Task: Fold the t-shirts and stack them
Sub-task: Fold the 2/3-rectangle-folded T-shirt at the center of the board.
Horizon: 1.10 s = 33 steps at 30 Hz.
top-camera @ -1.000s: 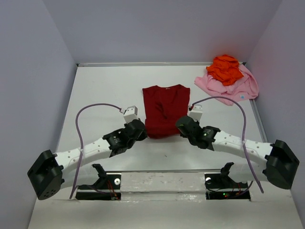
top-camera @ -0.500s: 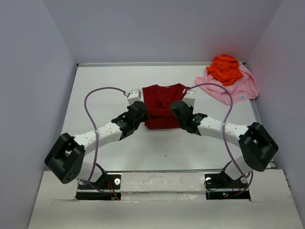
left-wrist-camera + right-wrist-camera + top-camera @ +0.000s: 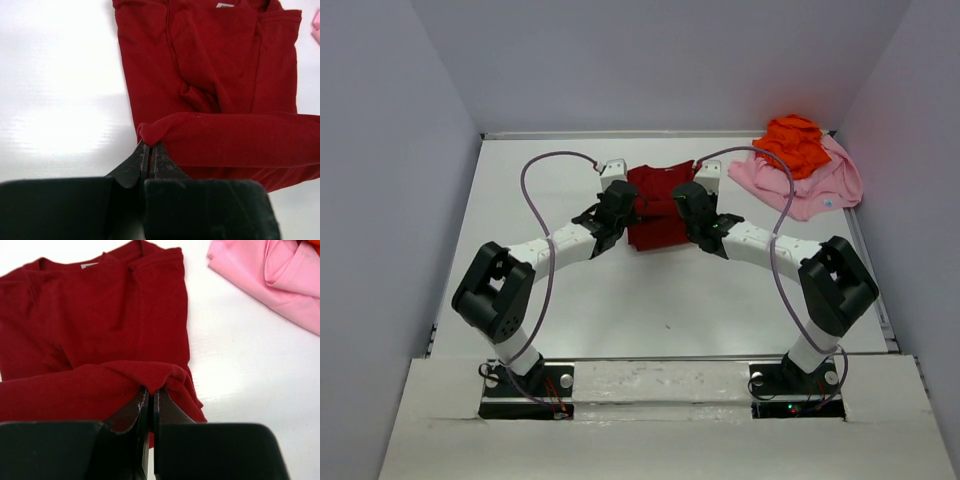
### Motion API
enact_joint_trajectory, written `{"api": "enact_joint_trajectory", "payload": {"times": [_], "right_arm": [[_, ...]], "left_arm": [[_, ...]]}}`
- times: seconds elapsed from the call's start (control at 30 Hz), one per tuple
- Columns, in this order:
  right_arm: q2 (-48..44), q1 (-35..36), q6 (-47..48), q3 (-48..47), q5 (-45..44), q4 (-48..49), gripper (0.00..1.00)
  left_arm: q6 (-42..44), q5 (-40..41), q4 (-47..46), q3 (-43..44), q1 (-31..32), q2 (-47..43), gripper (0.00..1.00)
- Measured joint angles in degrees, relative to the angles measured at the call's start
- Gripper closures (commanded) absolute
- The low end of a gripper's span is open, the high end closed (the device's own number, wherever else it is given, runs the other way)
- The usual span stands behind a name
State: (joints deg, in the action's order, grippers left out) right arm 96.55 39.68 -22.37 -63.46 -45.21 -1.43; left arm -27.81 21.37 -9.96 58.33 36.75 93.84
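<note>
The dark red t-shirt lies mid-table, its bottom hem lifted and carried up over its body toward the collar. My left gripper is shut on the hem's left corner. My right gripper is shut on the hem's right corner. In the left wrist view the red t-shirt spreads flat beyond the raised fold. The right wrist view shows the collar end of the red t-shirt. The orange t-shirt sits crumpled on the pink t-shirt at the far right corner.
The pink t-shirt lies just right of the red one, with a strip of white table between them. Purple cables arch over both arms. Walls close in the table at the back and both sides.
Both grippers have moved away from the near edge toward the collar, carrying the red shirt's bottom hem with them. The shirt now looks about half as long. The other shirts have not moved.
</note>
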Motion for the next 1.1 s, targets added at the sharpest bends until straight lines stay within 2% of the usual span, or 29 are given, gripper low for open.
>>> {"api": "enact_joint_trajectory", "payload": {"times": [0.27, 0.53, 0.8, 1.03, 1.07, 1.1], "right_arm": [[1.0, -2.2, 4.7, -3.7, 0.0, 2.9, 1.0], [3.0, -4.0, 7.9, -9.3, 0.2, 3.7, 1.0], [11.3, -9.0, 11.3, -18.7, 2.9, 5.8, 1.0], [23.8, -12.7, 13.1, -30.6, 7.8, 6.4, 1.0], [26.9, -13.2, 13.4, -34.0, 9.2, 6.3, 0.97], [29.4, -13.5, 13.7, -36.6, 10.3, 6.2, 0.86]], "left_arm": [[2.1, -0.4, 2.2, 9.9, -1.3, 1.8, 1.0], [3.3, -0.4, 2.7, 14.7, -2.4, 3.7, 1.0], [4.3, -1.9, 3.0, 19.6, -4.8, 9.9, 1.0], [4.8, -3.0, 3.3, 26.7, -6.9, 16.9, 1.0], [4.8, -3.0, 3.3, 27.1, -7.0, 17.4, 1.0], [4.8, -3.0, 3.4, 27.7, -7.3, 18.3, 1.0]]}}
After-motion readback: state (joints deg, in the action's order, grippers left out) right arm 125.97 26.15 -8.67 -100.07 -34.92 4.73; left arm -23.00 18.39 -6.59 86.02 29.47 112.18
